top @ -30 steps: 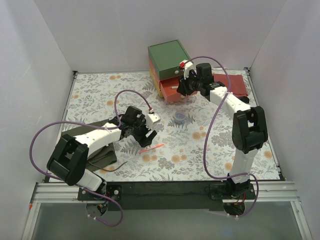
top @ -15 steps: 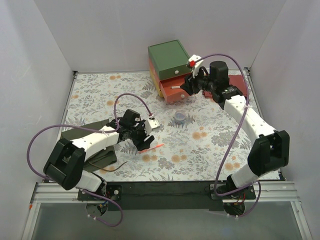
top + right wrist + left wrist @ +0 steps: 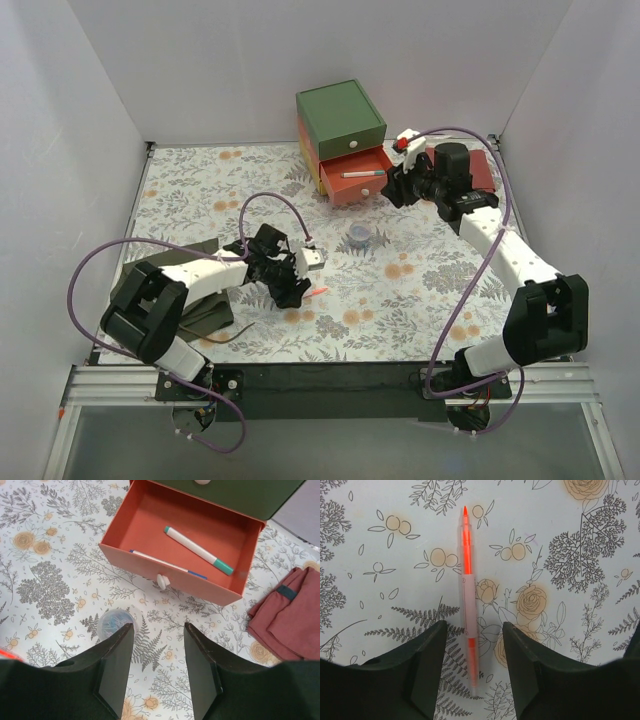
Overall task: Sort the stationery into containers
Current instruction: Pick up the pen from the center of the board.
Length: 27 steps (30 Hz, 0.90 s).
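Note:
An orange-red pen (image 3: 467, 580) lies on the floral mat; in the top view (image 3: 316, 292) it sits just right of my left gripper (image 3: 296, 288). My left gripper (image 3: 472, 672) is open, its jaws either side of the pen's near end. The cube box (image 3: 340, 115) stands at the back with its salmon-red drawer (image 3: 120, 532) pulled open, holding a white marker with a teal tip (image 3: 198, 550) and a thin white pen with a blue tip (image 3: 167, 565). My right gripper (image 3: 159, 672) is open and empty above the mat in front of the drawer. A small grey-blue tape roll (image 3: 115, 623) lies by its left finger.
A folded red cloth (image 3: 287, 615) lies right of the drawer. An olive-green cloth (image 3: 175, 285) lies under my left arm. White walls enclose the mat on three sides. Purple cables loop over both arms.
My right gripper has drawn back from the open drawer to the right and now looks down on it, empty. My left gripper has moved toward the front and down over the orange-red pen.

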Tool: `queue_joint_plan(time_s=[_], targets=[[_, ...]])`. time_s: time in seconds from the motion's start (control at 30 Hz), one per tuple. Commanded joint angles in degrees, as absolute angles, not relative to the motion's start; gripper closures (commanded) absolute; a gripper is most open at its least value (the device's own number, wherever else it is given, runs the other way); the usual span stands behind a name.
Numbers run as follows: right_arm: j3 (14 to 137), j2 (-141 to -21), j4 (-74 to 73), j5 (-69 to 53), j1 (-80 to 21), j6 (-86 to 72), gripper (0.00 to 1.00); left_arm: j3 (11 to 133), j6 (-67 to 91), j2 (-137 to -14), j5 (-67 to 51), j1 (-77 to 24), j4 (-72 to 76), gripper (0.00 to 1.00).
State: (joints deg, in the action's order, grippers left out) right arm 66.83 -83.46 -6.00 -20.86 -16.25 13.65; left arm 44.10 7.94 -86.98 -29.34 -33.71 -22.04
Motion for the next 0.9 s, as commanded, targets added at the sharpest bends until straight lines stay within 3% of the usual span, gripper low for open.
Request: queue_joint_plan(time_s=[0.0, 0.33, 0.77, 0.87], targets=[[65.66, -79.63, -3.43, -19.95, -14.68, 13.09, 0.47, 45.35, 8.87, -87.97, -29.63, -35.59, -19.70, 0.53], [61.97, -76.82, -3.51, -21.27, -11.95, 15.64, 0.48, 41.05, 10.55, -89.30, -20.66, -42.45, -16.08, 0.74], [53.70, -70.14, -4.39, -20.83, -11.51, 21.18, 0.48, 35.51, 4.75, -88.24, -15.03, -44.30, -16.08, 0.73], [53.53, -70.22, -4.92, -21.18, -11.43, 21.71, 0.48, 35.16, 4.31, -89.29, -14.94, -44.30, -16.17, 0.77]])
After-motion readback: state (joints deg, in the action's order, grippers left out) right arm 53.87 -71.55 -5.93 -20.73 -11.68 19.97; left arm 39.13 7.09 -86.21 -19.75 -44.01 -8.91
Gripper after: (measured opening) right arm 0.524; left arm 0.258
